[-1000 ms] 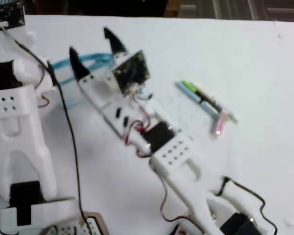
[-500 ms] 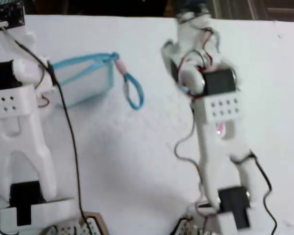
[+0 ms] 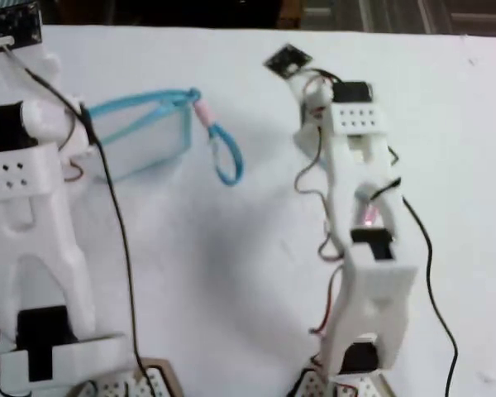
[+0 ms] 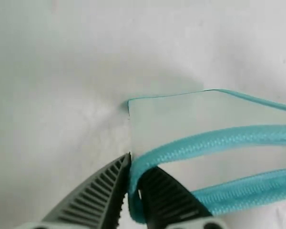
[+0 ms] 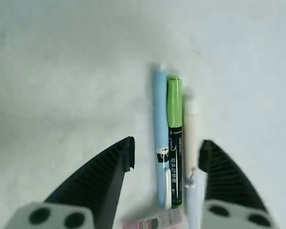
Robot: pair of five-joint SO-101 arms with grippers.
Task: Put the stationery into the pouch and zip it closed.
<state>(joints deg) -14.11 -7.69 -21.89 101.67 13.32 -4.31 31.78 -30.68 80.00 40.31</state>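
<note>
A translucent pouch (image 3: 140, 136) with a blue zipper lies at the back left of the table, its mouth gaping. A blue strap loop (image 3: 228, 159) trails from its right end. My left gripper (image 4: 131, 193) is shut on the pouch's (image 4: 190, 124) zipper edge at the corner. My right gripper (image 5: 167, 152) hangs open straight above the stationery, its fingers on either side. Between them lie a blue pen (image 5: 160, 138), a green marker (image 5: 174, 129), a white pen (image 5: 190, 162) and a pink eraser (image 5: 157, 222). In the high view the right arm (image 3: 355, 165) covers these, except a pink bit (image 3: 369, 213).
The white table (image 3: 231, 273) is bare between the two arms in front of the pouch and its strap loop. The left arm's base (image 3: 33, 248) and a black cable (image 3: 120, 248) stand at the front left. The table's far edge runs along the back.
The right arm has swung from over the pouch's right end to the right and now stands above the pens. The pouch's strap loop has come into sight. The left arm has kept still.
</note>
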